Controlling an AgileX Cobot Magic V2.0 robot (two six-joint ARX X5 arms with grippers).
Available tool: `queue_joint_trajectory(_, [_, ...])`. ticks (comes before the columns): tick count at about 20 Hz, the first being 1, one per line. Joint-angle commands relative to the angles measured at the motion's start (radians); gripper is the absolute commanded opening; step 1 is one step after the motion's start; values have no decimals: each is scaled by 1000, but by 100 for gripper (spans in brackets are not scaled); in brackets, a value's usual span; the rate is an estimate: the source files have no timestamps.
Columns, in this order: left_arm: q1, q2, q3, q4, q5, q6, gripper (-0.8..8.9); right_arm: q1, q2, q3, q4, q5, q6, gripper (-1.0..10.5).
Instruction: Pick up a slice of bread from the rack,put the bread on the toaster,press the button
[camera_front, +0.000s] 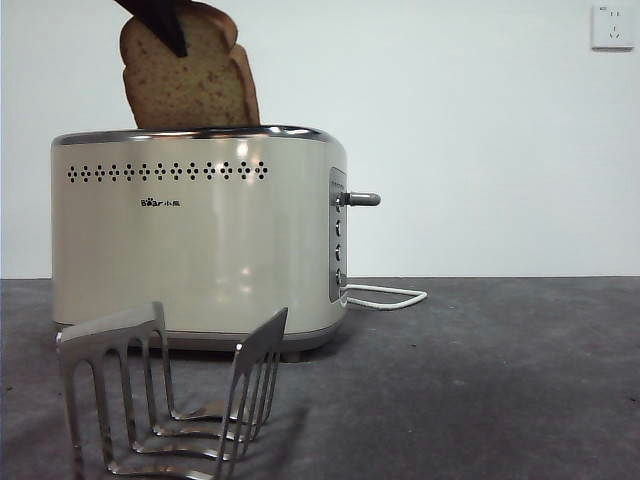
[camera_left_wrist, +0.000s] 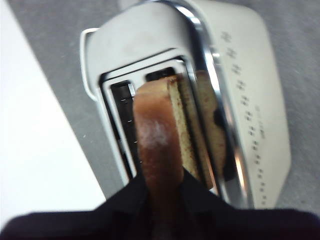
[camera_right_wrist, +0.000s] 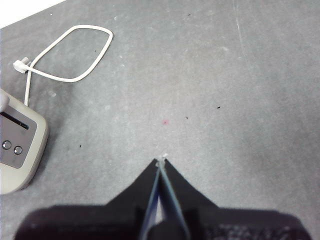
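The thick slice of bread (camera_front: 190, 82) has a brown crust, a domed top and a tan, speckled crumb. It stands upright with its lower part sunk in a slot at the top of the large cream-beige rounded toaster (camera_front: 200, 250), above the toaster's middle in the front view, and most of the slice rises above the chrome rim. In the left wrist view the slice (camera_left_wrist: 165, 135) is seen edge-on, its brown crust toward the camera, going down into the slot nearer the vented side wall, while the other slot beside it stands dark.

The left gripper (camera_front: 160, 22) comes down from the top edge of the front view and is clenched on the slice's upper crust, one black jaw lying across the near face. In the left wrist view the same gripper (camera_left_wrist: 162, 197) pinches the crust between both jaws.

The right gripper (camera_right_wrist: 161, 162) hangs over bare grey table (camera_right_wrist: 225, 100), well to the right of the toaster, its jaws closed tip to tip and holding nothing.

The short grey metal lever knob (camera_front: 362, 199) sticks out to the right from the toaster's grey end panel, high in its travel. A white power cord (camera_front: 385, 295) loops on the table right of the toaster. The small shiny steel toast rack (camera_front: 170, 395) stands in front of the toaster, nearest the camera, its dividers holding no bread.
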Motion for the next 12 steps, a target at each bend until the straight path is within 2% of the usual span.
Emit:
queue_joint_trajectory(1, [3,0,-10,35,3,-51,409,1,0,5,4,-3,-8,-3])
queue_joint_trajectory(2, [3,0,-10,47,-7,-51,447,1,0,5,4,-3,-8,-3])
queue_joint_trajectory(8, [2,-5,-10,98,-15,-84,444,1,0,5,4,-3,-8,-3])
queue_joint_trajectory(10, [1,-23,-10,98,-14,-123,444,1,0,5,6,-12,-4,-3])
queue_joint_trajectory(12, [1,-60,-10,98,-15,-240,436,1,12,5,45,-118,13,-3])
